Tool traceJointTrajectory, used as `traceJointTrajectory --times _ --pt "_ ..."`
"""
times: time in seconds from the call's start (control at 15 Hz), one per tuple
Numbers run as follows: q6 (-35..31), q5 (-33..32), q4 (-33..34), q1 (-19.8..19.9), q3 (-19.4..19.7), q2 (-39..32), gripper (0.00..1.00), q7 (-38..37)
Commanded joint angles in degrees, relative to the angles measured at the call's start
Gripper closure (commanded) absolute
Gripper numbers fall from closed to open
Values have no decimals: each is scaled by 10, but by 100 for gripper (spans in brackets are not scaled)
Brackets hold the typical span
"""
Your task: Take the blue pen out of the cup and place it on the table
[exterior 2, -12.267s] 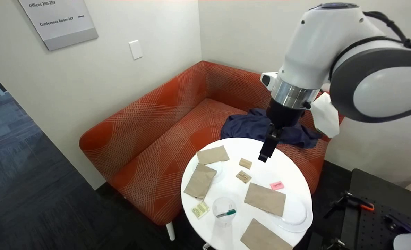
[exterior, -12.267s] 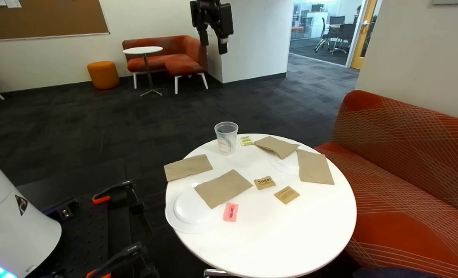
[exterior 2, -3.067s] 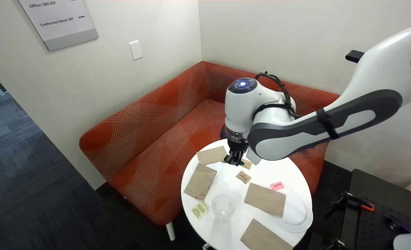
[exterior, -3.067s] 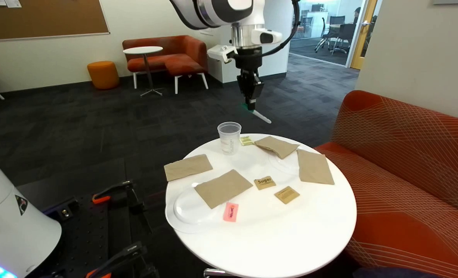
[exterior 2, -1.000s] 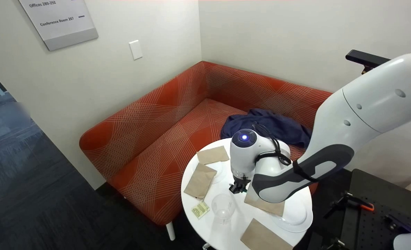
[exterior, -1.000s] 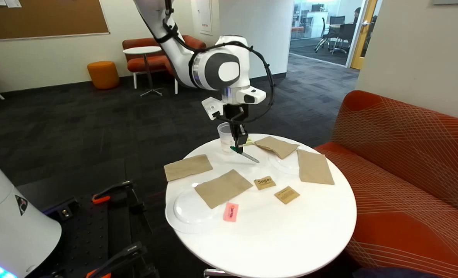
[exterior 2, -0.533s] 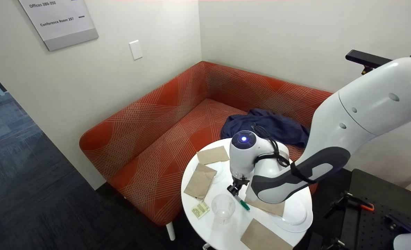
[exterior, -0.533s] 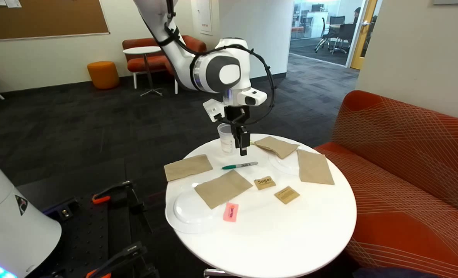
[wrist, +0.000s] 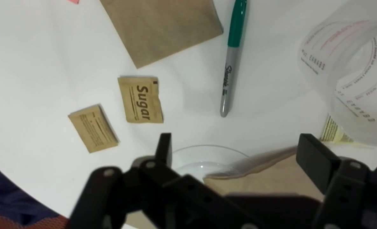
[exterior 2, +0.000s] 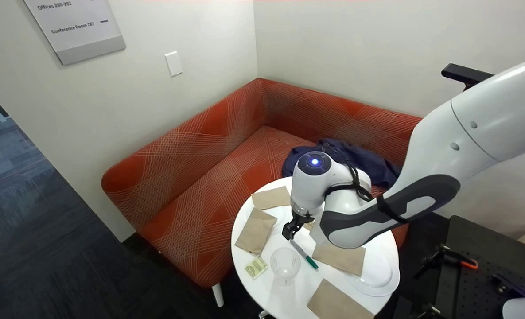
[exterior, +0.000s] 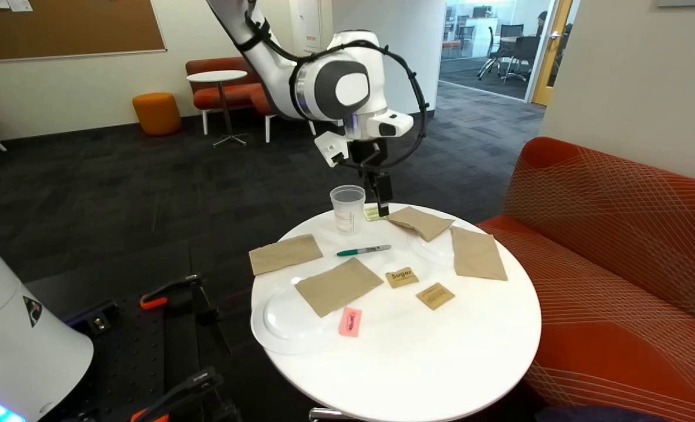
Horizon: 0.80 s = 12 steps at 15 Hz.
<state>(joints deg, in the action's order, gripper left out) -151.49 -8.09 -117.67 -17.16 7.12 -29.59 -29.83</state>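
Note:
The pen, a grey marker with a teal-green cap, lies flat on the white round table (exterior: pixel 441 357). It shows in both exterior views (exterior: pixel 363 251) (exterior 2: pixel 304 255) and in the wrist view (wrist: pixel 230 62). The clear cup (exterior: pixel 348 210) stands upright beside the pen, with no pen in it; it also shows at the right of the wrist view (wrist: pixel 344 73). My gripper (exterior: pixel 383 212) is above the table, apart from the pen. In the wrist view my gripper (wrist: pixel 234 140) has its fingers wide apart with nothing between them; the pen lies beyond the fingertips.
Brown napkins (exterior: pixel 339 286), clear plastic lids (exterior: pixel 288 316), sugar packets (exterior: pixel 402 277), a pink packet (exterior: pixel 350 322) and a yellow-green packet (exterior 2: pixel 256 267) lie on the table. A red couch (exterior 2: pixel 209 195) stands close beside the table.
The pen was in the cup, then in my gripper above the table. Half a second ago it lay released on the table. Since then my gripper has risen and moved away from it.

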Motion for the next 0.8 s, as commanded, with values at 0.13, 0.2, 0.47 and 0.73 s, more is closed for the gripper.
traceJointTrajectory --times 0.13,0.2,0.47,0.73 --pt "15 -14 -41 -9 9 94 0 -23" --pt "19 -13 -47 -6 5 111 0 -23" --pt "67 -17 -44 3 -10 155 0 -22" --pt "117 -10 -38 18 -32 184 0 -15"
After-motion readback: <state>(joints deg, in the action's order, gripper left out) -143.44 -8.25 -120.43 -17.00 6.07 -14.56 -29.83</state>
